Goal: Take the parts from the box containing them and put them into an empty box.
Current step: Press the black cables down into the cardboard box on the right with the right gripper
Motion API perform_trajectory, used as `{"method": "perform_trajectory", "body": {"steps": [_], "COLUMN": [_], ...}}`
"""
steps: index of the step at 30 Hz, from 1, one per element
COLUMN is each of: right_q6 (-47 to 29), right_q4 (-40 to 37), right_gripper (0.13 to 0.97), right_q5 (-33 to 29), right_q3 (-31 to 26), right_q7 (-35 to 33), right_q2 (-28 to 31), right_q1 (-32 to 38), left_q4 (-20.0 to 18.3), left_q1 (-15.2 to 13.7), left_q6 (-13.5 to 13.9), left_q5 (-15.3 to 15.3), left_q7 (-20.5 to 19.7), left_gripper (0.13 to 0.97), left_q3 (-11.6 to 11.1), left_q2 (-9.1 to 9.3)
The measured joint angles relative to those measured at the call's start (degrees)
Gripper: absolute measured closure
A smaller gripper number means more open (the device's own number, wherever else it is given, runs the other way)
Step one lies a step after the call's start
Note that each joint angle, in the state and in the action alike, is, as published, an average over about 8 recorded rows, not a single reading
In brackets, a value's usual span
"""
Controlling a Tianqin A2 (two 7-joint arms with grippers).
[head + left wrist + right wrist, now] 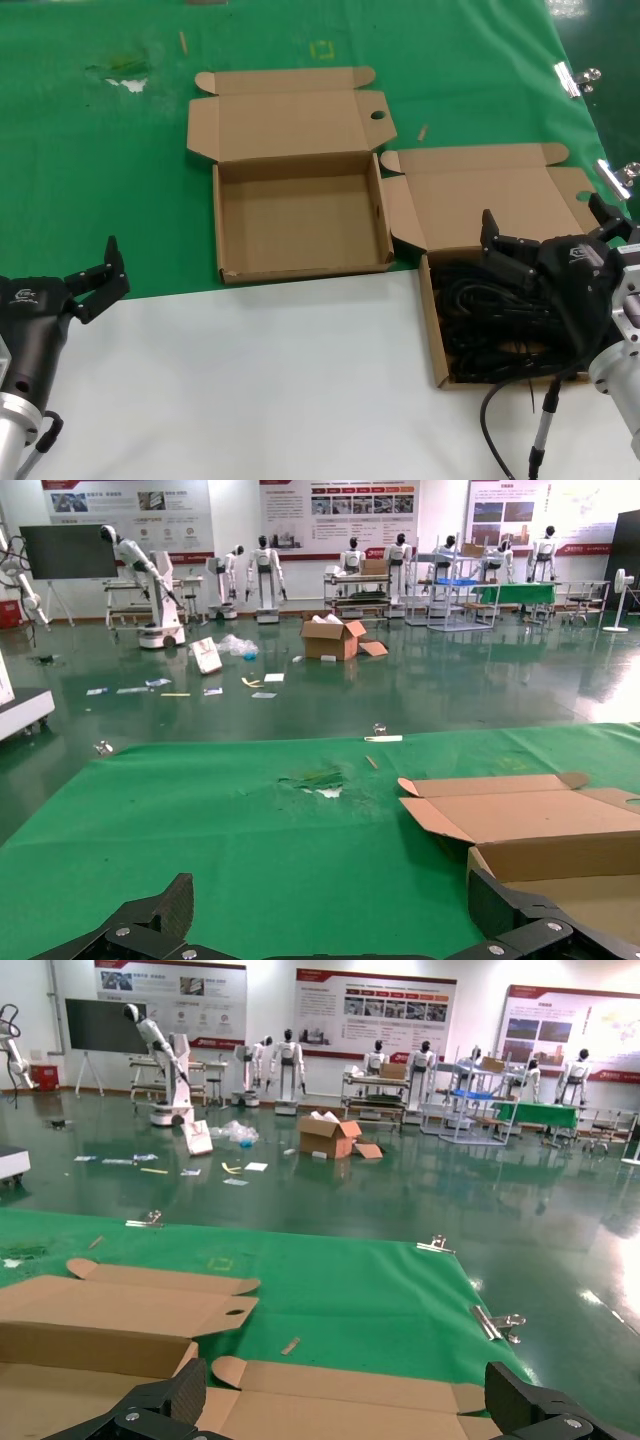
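Note:
The parts are black coiled power cords lying in the right cardboard box, whose lid is folded back. My right gripper hovers open just above this box, over the cords, holding nothing. From the right wrist view, the right gripper sits over the lid. The empty box stands open at the centre, to the left of the full one. My left gripper waits open at the near left, over the edge of the green cloth; in the left wrist view the left gripper holds nothing.
Green cloth covers the far half of the table and white surface the near half. Metal clips sit on the right edge. Small sticks and a torn white patch lie on the cloth. My thin cable hangs near the right box.

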Motion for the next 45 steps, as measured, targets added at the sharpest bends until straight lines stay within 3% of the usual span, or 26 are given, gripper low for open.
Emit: {"method": "perform_trajectory", "body": {"steps": [45], "right_q6": [0.0], "right_q4": [0.0], "right_gripper": [0.129], "right_q5": [0.0], "right_q3": [0.0], "right_q7": [0.0], "right_q2": [0.0], "right_q1": [0.0], "left_q4": [0.0], "left_q1": [0.0], "left_q6": [0.0], "left_q5": [0.0], "left_q7": [0.0], "left_gripper": [0.132], "left_q3": [0.0], "left_q2": [0.0]}}
